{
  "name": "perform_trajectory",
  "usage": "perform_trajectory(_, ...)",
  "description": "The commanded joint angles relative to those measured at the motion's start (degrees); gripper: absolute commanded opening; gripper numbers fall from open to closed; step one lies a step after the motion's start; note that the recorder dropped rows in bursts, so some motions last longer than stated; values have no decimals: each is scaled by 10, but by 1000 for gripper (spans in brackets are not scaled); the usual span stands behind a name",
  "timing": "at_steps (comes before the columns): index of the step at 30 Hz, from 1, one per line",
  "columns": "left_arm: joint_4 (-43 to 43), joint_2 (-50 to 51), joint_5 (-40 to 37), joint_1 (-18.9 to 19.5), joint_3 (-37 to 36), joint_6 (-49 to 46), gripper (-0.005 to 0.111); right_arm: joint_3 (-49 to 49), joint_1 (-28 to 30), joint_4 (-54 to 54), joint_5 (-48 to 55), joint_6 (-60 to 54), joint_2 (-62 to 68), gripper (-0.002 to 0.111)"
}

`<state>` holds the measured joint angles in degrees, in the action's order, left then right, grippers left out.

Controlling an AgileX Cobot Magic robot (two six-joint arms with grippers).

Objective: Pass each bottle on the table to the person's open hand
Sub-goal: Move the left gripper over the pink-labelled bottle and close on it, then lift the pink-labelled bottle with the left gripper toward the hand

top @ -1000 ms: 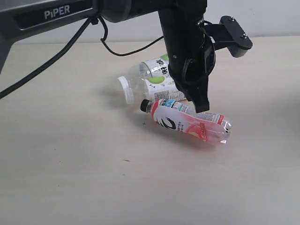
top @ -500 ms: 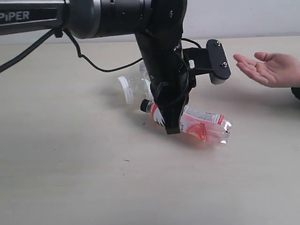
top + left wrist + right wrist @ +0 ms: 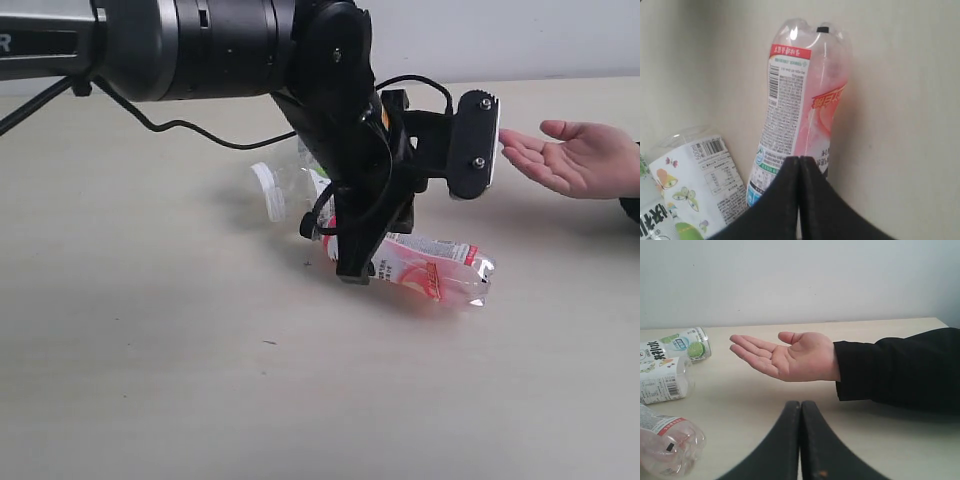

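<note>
The pink-red bottle (image 3: pixel 432 270) lies on its side on the table (image 3: pixel 150 380), black cap toward the left arm. My left gripper (image 3: pixel 352 276) is shut and holds nothing, its tips just over the bottle's neck end; the left wrist view shows the closed tips (image 3: pixel 799 161) above the pink-red bottle (image 3: pixel 805 100). A white-capped bottle (image 3: pixel 268 190) lies behind, the others hidden by the arm. The person's open hand (image 3: pixel 580 160) is held palm up at the right. My right gripper (image 3: pixel 800 404) is shut and empty, near the open hand (image 3: pixel 790 357).
In the right wrist view two white-labelled bottles, one with green spots (image 3: pixel 689 345) and one with a barcode (image 3: pixel 660 381), lie beside the pink-red bottle's base (image 3: pixel 665 450). A dark sleeve (image 3: pixel 900 367) crosses the table. A black cable (image 3: pixel 200 125) trails behind the left arm.
The left arm swung left and lower, bringing its shut tips from the bottle's middle to its neck end. The person's hand came in from the right and is held open.
</note>
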<state>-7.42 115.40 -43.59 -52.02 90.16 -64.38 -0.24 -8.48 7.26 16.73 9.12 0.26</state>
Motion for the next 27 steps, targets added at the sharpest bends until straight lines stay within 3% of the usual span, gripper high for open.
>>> perform_trajectory(1, -5, -7, -4, 1, -2, -27, 19, 2, 3, 4, -5, -4, -3, 0)
perform_trajectory(5, -5, -7, -4, 1, -2, -28, 62, 2, 3, 4, -5, -4, -3, 0)
perform_trajectory(8, -4, -7, -2, 1, -2, -51, 87, 2, 3, 4, -5, -4, -3, 0)
perform_trajectory(10, -4, -7, -1, 1, -2, -58, 97, 2, 3, 4, -5, -4, -3, 0)
perform_trajectory(13, -4, -7, -1, 1, -2, -58, 105, 2, 3, 4, -5, -4, -3, 0)
perform_trajectory(27, -4, -7, 6, 1, -2, -58, 105, 2, 3, 4, -5, -4, -3, 0)
